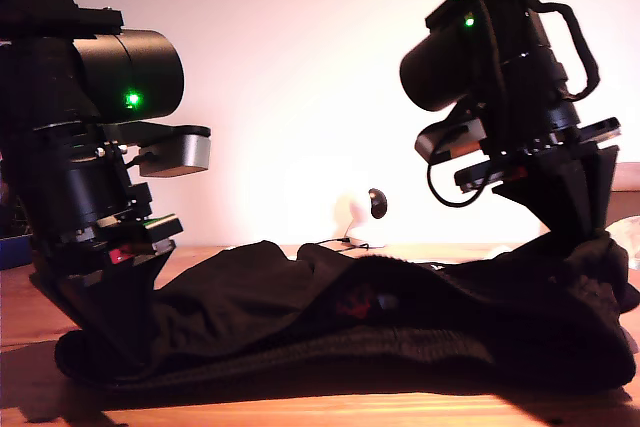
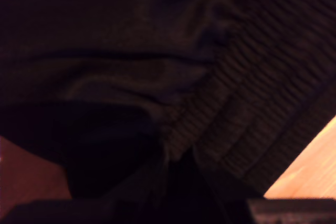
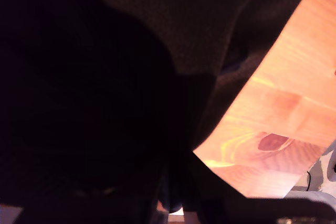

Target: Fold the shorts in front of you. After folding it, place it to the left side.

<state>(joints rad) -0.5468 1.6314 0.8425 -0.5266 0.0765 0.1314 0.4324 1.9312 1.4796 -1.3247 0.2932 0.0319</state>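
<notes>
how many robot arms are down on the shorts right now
2. One arm stands at the exterior view's left, its tip buried in the black shorts; the other arm stands at that view's right, its tip also in the fabric. The wrist views do not show which is which.

No readable text, labels, brand marks, numbers or signs in any view. Exterior view: the shorts (image 1: 400,332) show plain black fabric; a small reddish patch inside the waistband opening, near centre, is too dark and blurred to read. The arm housings carry green indicator lights only, no legible markings. Both wrist views: dark cloth and bare wooden tabletop (image 3: 294,98), nothing printed visible.
</notes>
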